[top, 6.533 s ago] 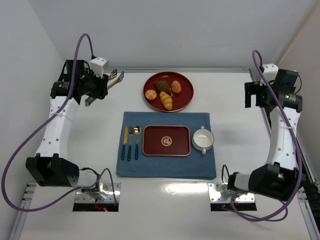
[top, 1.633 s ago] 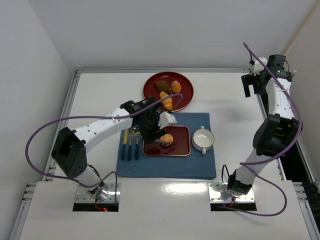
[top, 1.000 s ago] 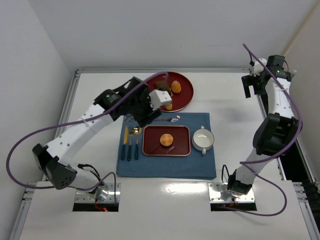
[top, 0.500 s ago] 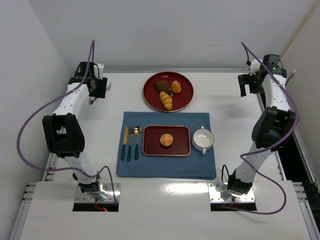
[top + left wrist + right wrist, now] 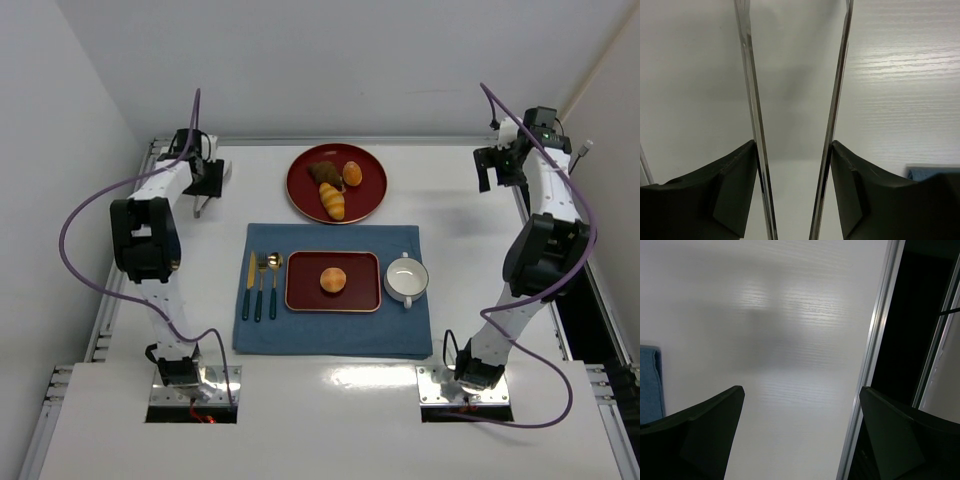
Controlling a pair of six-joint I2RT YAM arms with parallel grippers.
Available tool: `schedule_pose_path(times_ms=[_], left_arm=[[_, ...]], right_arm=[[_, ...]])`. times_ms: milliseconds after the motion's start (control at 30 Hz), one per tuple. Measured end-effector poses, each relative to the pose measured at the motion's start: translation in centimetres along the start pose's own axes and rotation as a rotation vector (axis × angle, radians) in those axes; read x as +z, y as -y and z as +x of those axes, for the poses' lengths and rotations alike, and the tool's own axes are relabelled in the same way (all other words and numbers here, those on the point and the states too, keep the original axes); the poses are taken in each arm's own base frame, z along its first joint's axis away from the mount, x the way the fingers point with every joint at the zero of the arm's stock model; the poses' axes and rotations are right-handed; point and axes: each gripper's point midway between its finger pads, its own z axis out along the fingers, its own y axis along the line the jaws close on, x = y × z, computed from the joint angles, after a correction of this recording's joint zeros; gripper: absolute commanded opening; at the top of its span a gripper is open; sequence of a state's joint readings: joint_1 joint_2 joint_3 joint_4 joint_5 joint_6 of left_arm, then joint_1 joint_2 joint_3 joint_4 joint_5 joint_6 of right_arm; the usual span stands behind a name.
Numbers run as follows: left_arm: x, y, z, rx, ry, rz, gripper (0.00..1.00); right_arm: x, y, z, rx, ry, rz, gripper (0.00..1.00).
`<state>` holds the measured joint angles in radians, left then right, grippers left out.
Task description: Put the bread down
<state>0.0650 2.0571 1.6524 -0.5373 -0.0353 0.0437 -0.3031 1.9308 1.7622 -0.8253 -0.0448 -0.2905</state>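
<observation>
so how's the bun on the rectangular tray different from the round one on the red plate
The bread lies alone, centred on the rectangular tray; the orange bun shares the round plate with two other rolls. The bread looks paler, golden-tan; the orange bun is deeper orange. Both are small and round.

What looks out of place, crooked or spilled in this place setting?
Nothing stands out. The small round golden bun sits near the middle of the red rectangular tray, the three pieces of cutlery lie parallel on the blue cloth, and the white cup stands upright beside the tray.
</observation>
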Motion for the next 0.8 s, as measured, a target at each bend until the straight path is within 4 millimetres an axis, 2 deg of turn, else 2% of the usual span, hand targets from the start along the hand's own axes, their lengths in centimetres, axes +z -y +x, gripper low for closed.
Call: schedule_pose_path(times_ms=[233,400,467,500,533,700,800], left_arm=[[1.9,0.4,1.6,-0.019,-0.046,-0.003,0.55],[3.2,0.9,3.1,-0.016,-0.086,-0.003,0.60],[3.8,1.0,3.7,-0.016,-0.105,0.000,0.65],[4.0,1.1,4.0,-0.015,-0.113,0.001,0.73],[4.2,1.1,4.3,-0.015,-0.119,0.001,0.94],[4.3,1.0,3.9,-0.023,-0.106,-0.007,1.00],[4.0,1.1,4.0,-0.036,-0.111,0.000,1.00]], right_arm=[[0.1,-0.1,0.1,0.002,-0.002,-0.002,1.00],[0.7,-0.5,1.2,0.007,-0.030,-0.015,1.00],[0.7,-0.6,1.3,0.010,-0.032,-0.016,1.00],[0.7,-0.6,1.3,0.012,-0.031,-0.016,1.00],[0.7,-0.6,1.2,0.012,-0.030,-0.016,1.00],[0.7,-0.7,1.2,0.016,-0.030,-0.020,1.00],[0.7,-0.7,1.2,0.018,-0.029,-0.022,1.00]])
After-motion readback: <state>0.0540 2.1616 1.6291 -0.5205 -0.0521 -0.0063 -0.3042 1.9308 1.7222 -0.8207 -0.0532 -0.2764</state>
